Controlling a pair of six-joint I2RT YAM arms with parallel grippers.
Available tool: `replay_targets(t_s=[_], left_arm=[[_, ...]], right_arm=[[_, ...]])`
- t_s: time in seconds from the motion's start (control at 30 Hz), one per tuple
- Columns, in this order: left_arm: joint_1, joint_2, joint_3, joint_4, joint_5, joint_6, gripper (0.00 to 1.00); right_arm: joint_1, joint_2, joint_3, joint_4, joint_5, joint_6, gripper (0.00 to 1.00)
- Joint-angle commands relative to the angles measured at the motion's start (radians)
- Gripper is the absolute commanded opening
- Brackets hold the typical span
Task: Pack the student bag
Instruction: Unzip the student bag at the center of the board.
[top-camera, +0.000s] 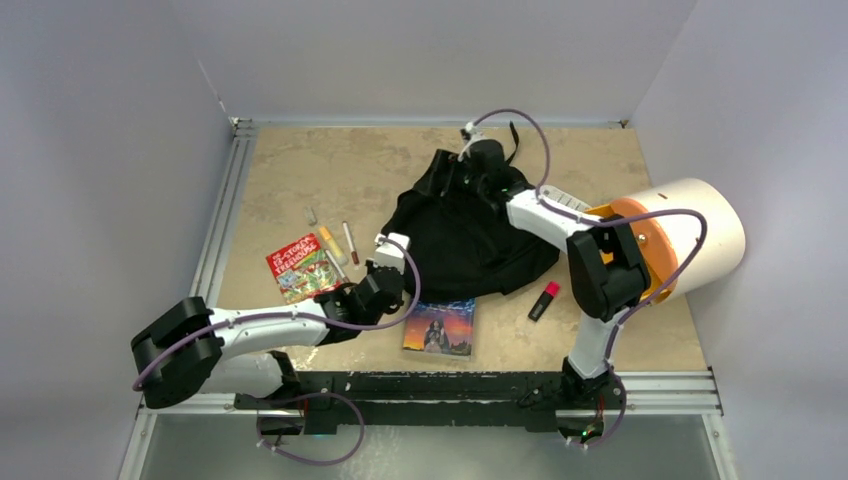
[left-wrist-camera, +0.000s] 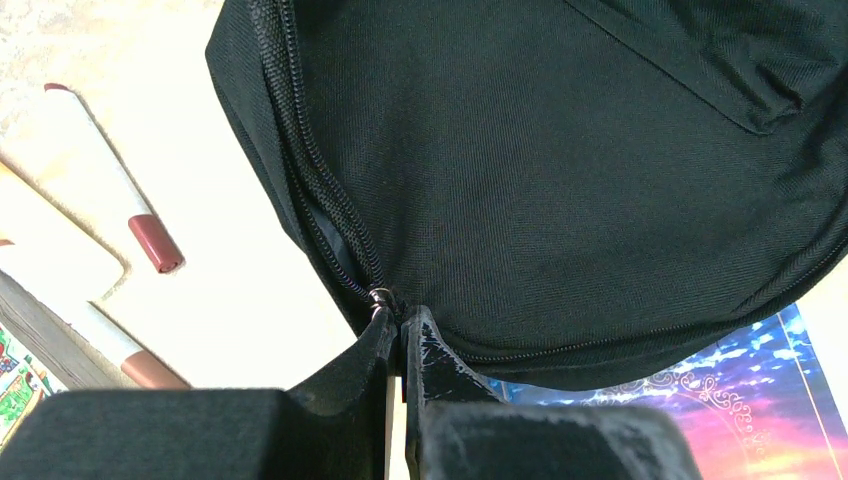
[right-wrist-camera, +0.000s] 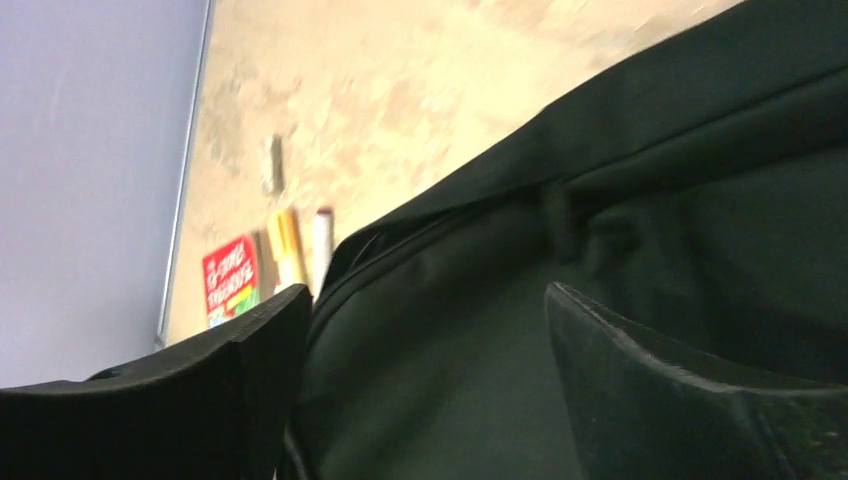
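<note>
Large soft black fabric backpack (student bag) (top-camera: 450, 240), lying flat at mid-worktop (top-camera: 330, 170), long axis running from the looped far end toward the near right. Zip track curving along its left edge, metal slider (left-wrist-camera: 381, 296) at the near-left corner, directly ahead of the left pincer (left-wrist-camera: 400, 318). Left pincer pinched tight, tips meeting at the slider, apparently gripping its tab, the tab itself hidden between the pads. Right pincer (right-wrist-camera: 428, 300) spread wide over the far part of the bag, fabric between the jaws, nothing held. Left arm nearer the zip, so probably the one to draw it open. Around the bag: white maroon-capped markers (left-wrist-camera: 100, 165), red-covered book (top-camera: 300, 268), blue-and-orange book (top-camera: 440, 328) at the near edge, cream-and-orange cylinder (top-camera: 690, 235) at right.
</note>
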Motion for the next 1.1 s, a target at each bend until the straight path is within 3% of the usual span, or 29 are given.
replay_targets(t_s=[0.0, 0.17, 0.33, 0.4, 0.47, 0.73, 0.87, 1.07], left_arm=[[-0.004, -0.030, -0.052, 0.124, -0.008, 0.014, 0.00], [-0.004, -0.018, -0.059, 0.137, -0.005, 0.016, 0.00], [-0.004, -0.011, -0.063, 0.150, 0.004, 0.017, 0.00], [-0.004, -0.011, -0.062, 0.150, 0.007, 0.019, 0.00], [-0.004, -0.014, -0.062, 0.150, 0.007, 0.024, 0.00], [-0.004, -0.042, -0.053, 0.129, 0.000, 0.045, 0.00], [-0.004, -0.041, -0.008, 0.121, -0.008, 0.074, 0.00], [-0.002, 0.010, 0.103, 0.161, -0.020, 0.154, 0.00]], right_arm=[[0.095, -0.037, -0.004, -0.049, 0.000, 0.041, 0.93], [0.161, -0.041, -0.006, -0.076, 0.050, 0.075, 0.99], [0.205, -0.005, 0.007, -0.079, 0.052, 0.089, 0.98], [0.216, 0.012, 0.021, -0.087, 0.056, 0.087, 0.93], [0.219, 0.032, 0.030, -0.091, 0.061, 0.085, 0.84], [0.219, 0.067, 0.074, -0.109, 0.054, 0.070, 0.23], [0.218, 0.082, 0.131, -0.107, 0.031, 0.087, 0.00], [0.209, 0.124, 0.275, -0.102, 0.012, 0.125, 0.00]])
